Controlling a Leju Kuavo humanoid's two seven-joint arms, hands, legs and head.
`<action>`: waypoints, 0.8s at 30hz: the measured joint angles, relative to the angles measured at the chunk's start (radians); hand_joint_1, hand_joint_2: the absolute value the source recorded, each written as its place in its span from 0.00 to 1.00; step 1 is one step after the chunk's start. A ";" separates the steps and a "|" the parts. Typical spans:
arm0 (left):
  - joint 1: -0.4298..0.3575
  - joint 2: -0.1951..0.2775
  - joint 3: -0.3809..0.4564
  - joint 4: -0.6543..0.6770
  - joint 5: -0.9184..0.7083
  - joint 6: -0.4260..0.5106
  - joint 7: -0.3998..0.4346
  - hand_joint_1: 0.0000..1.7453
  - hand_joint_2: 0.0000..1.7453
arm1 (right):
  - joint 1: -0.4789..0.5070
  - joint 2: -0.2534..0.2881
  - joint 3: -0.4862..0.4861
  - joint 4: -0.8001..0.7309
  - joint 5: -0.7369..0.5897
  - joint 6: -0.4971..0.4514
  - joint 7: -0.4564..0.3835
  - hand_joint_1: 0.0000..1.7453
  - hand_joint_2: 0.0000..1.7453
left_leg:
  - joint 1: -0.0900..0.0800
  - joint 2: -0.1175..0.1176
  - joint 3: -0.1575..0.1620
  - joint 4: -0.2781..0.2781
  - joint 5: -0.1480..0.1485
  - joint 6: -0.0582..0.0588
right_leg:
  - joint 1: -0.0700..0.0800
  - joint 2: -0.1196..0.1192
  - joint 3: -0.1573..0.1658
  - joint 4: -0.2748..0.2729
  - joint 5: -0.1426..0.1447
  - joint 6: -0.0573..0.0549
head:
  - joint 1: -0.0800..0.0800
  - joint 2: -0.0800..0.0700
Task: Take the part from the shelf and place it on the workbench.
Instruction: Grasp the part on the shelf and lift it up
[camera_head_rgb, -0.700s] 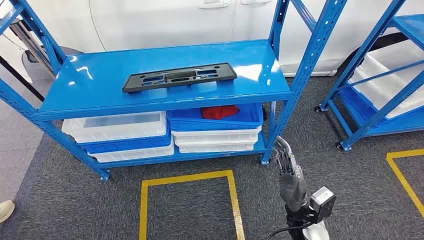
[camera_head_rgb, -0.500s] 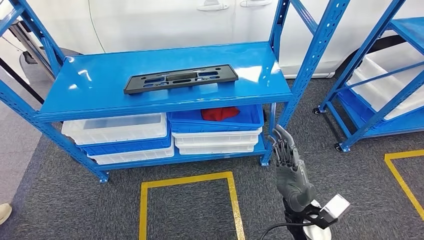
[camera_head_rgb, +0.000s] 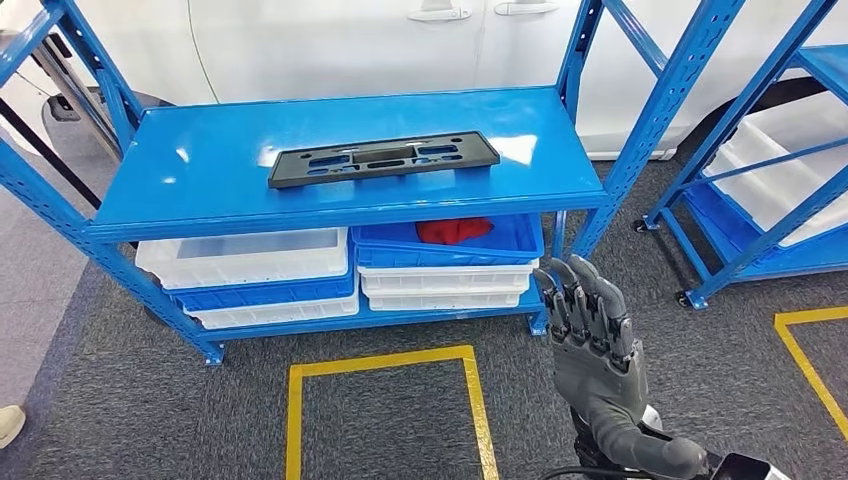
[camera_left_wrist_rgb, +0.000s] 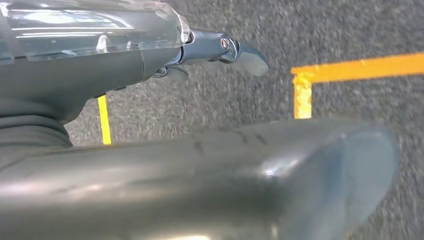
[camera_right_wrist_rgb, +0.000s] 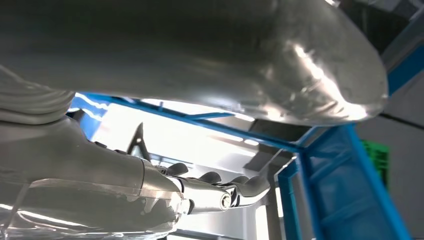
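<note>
Part (camera_head_rgb: 383, 159) lies mid-shelf (camera_head_rgb: 200, 190) (edges clear); right hand (camera_head_rgb: 590, 335) below, fingers extended, empty.

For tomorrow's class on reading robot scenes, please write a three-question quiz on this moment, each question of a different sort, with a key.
1. True or false: the black part lies flat on the blue shelf.
2. What red thing sits below it? A) cloth in a blue bin B) a ball on the floor C) a box on the top shelf
3. Fill in: the right hand holds ____.

Key: 1 true; 2 A, red cloth, blue bin; 3 nothing, fingers raised below the shelf.
</note>
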 joint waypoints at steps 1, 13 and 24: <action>-0.002 -0.003 0.002 0.002 -0.001 -0.001 0.000 0.00 0.00 | 0.003 -0.002 0.004 -0.010 0.001 -0.002 0.000 0.00 0.00 | 0.000 0.000 0.000 0.001 -0.004 -0.004 | 0.005 -0.002 0.015 -0.036 0.008 -0.006 | 0.000 0.000; -0.009 -0.006 0.011 0.004 0.002 -0.005 -0.001 0.00 0.00 | 0.018 -0.009 0.031 -0.043 0.002 -0.001 0.000 0.00 0.00 | 0.030 0.000 -0.138 0.208 -0.031 -0.066 | -0.016 0.007 0.090 -0.078 -0.029 -0.012 | -0.001 0.000; -0.011 -0.008 0.013 0.007 0.003 -0.004 -0.002 0.00 0.00 | 0.015 -0.010 0.033 -0.040 -0.002 0.003 0.000 0.00 0.00 | 0.025 -0.004 -0.040 0.004 0.028 -0.003 | -0.018 0.006 -0.005 0.139 -0.152 0.039 | -0.001 0.000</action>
